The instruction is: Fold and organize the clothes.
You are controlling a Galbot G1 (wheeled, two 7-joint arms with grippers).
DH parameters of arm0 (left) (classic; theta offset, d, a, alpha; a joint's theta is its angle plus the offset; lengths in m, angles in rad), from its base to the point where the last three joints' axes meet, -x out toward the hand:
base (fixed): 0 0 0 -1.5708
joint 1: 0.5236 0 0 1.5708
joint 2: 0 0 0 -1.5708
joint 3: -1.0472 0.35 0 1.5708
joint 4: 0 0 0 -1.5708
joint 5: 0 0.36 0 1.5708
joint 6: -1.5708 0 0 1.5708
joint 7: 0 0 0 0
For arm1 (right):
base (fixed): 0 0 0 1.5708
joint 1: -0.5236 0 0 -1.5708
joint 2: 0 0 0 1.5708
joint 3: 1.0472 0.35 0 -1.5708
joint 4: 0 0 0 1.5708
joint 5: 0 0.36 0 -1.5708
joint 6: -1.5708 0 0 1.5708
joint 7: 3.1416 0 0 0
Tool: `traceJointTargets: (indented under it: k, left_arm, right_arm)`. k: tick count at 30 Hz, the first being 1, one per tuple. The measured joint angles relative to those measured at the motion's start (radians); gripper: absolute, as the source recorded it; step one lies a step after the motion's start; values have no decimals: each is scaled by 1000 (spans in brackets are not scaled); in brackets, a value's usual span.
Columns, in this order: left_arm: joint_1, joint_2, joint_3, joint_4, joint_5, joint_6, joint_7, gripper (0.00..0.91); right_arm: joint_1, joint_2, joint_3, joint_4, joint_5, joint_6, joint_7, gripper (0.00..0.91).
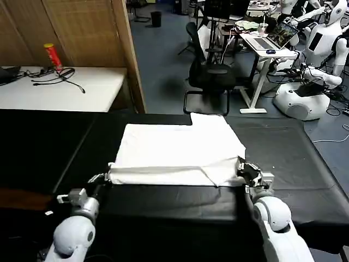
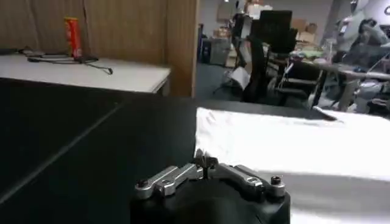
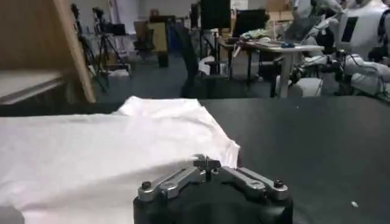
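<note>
Head view: white T-shirt (image 1: 180, 153) spread in the middle of the frame on the black tabletop (image 1: 283, 158), near edge already doubled over into a thick band. Left gripper (image 1: 103, 178) at the lower left corner of the cloth, touching the folded edge. Right gripper (image 1: 252, 173) at the lower right corner, also against the fold. Cannot tell from here whether either one is closed on fabric or only beside it.

Left wrist view: left gripper (image 2: 206, 164) low in the centre of the frame, fingers drawn together on a small tip of white cloth, so probably clamped on the corner of the T-shirt (image 2: 286, 143). Rest of the cloth flat across the right half of the frame, black tabletop (image 2: 79, 146) on the left half.

Right wrist view: right gripper (image 3: 208, 165) at lower centre, fingers together just at the hem of the T-shirt (image 3: 103, 152). Cannot tell if fabric is really caught between them. Black tabletop (image 3: 304, 140) on the right.

Possible trouble from here: a thin pinch on one corner, slipping out during the lift, with a crooked fold as result. Uneven height or speed of the two arms, pulling the band into wrinkles. Dragging of the whole cloth over the smooth tabletop instead of folding it.
</note>
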Motion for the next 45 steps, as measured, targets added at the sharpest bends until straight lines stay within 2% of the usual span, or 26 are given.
traceJointTargets:
  k: [5,9,16,20,21,23,24,25,26,27,29,30,31,32,33,40,45]
  left_arm:
    - [-34,1,7,38,6,1,10,878]
    - [-36,2,7,43,9,1,17,878]
    - [11,7,-6,4,9,18,23,878]
    - [59,8,-10,-30,11,24,39,878]
    - [70,8,-11,-34,10,26,41,878]
    - [91,7,-14,-40,8,28,47,878]
    - [99,7,-16,-41,5,29,49,878]
    - [108,7,-19,-42,3,30,51,878]
    - [116,7,-22,-43,1,31,53,868]
    - [122,7,-24,-44,-1,32,55,692]
    - [131,9,-28,-47,-8,33,58,556]
    - [133,10,-29,-47,-9,33,60,244]
    - [135,11,-29,-47,-10,34,63,107]
    - [135,11,-29,-46,-11,34,67,39]
    - [135,12,-29,-45,-12,34,70,0]
    - [135,20,-29,-35,-13,34,74,0]
    - [161,36,-29,-63,-17,42,59,0]
  right_arm:
    - [-26,-20,14,23,13,-24,-30,878]
    - [-73,-44,29,86,27,-39,-28,878]
    - [-204,-99,76,246,26,-79,-21,878]
    - [-267,-107,84,272,13,-79,-23,878]
    - [-277,-107,83,274,9,-79,-25,770]
    - [-291,-106,77,278,2,-79,-27,741]
    - [-295,-105,74,278,-1,-79,-28,673]
    - [-298,-104,71,279,-5,-79,-29,644]
    - [-298,-103,68,280,-7,-79,-31,527]
    - [-299,-102,66,280,-10,-79,-32,341]
    - [-299,-102,62,280,-16,-79,-33,234]
    - [-299,-102,61,279,-18,-79,-33,166]
    - [-300,-102,59,278,-20,-78,-33,107]
    - [-302,-102,58,277,-20,-78,-33,98]
    - [-304,-102,58,278,-21,-78,-33,88]
    - [-327,-104,59,297,-21,-81,-24,68]
    - [-359,-124,72,326,-13,-103,5,59]
